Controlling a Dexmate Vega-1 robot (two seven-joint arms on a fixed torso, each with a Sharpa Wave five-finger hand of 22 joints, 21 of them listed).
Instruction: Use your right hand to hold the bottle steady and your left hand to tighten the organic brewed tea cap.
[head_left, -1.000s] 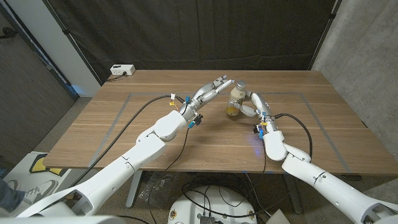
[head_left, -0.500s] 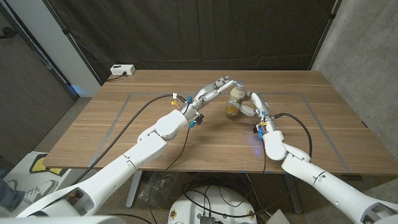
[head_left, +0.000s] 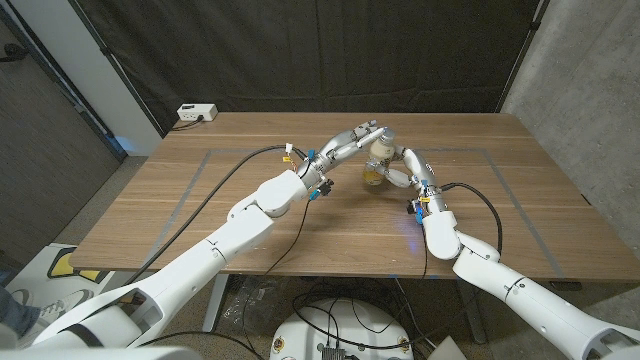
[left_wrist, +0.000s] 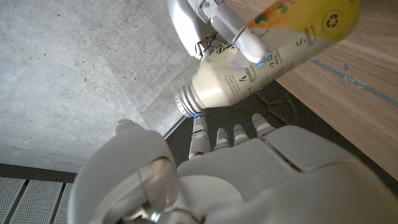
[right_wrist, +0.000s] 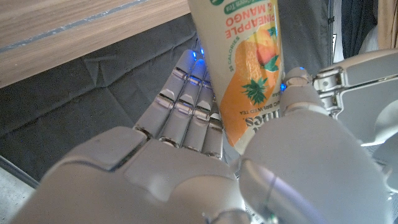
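Left hand (head_left: 362, 134) now forward onto the cap (head_left: 384, 133) — fingers open — right hand (head_left: 404, 168) fingers around the bottle (head_left: 377, 160).

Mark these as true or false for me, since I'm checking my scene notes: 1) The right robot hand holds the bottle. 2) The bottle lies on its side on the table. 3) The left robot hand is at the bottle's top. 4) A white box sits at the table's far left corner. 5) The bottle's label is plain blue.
1) True: the right robot hand grips the bottle.
2) False: it stands roughly upright.
3) True: the left robot hand reaches the cap.
4) True: a white box sits at the table corner.
5) False: the label is orange with fruit pictures.
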